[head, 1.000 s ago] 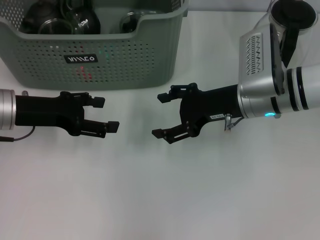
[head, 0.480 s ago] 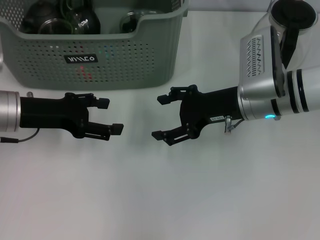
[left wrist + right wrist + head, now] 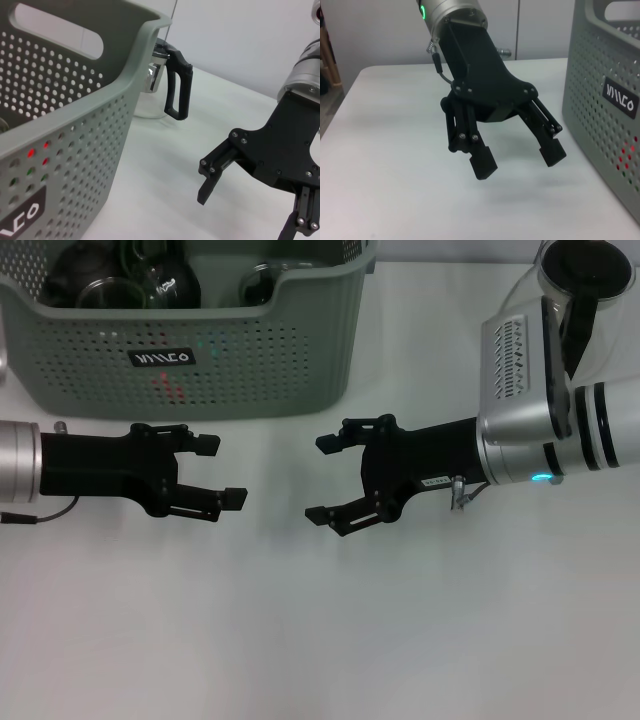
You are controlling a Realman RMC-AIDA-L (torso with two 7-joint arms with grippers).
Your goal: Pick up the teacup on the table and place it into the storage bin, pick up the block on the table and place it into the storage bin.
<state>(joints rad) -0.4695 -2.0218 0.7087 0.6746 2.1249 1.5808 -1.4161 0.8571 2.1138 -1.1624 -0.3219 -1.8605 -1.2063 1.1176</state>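
The storage bin (image 3: pixel 250 360) stands at the back left; it also shows in the left wrist view (image 3: pixel 75 125) and the right wrist view (image 3: pixel 605 75). Dark glass vessels (image 3: pixel 150 275) lie inside it, and red and green spots (image 3: pixel 165 385) show through its front wall. No teacup or block shows on the table. My left gripper (image 3: pixel 222 472) is open and empty, low over the table in front of the bin; it also shows in the right wrist view (image 3: pixel 519 161). My right gripper (image 3: pixel 318 480) is open and empty, facing it; it also shows in the left wrist view (image 3: pixel 245 220).
A glass jug with a black handle (image 3: pixel 585 280) stands at the back right behind my right arm, also seen beside the bin in the left wrist view (image 3: pixel 170 80). The white table (image 3: pixel 320 640) stretches in front of both grippers.
My left gripper has moved a little to the right, toward the right gripper. My right gripper has shifted slightly. Both stay open.
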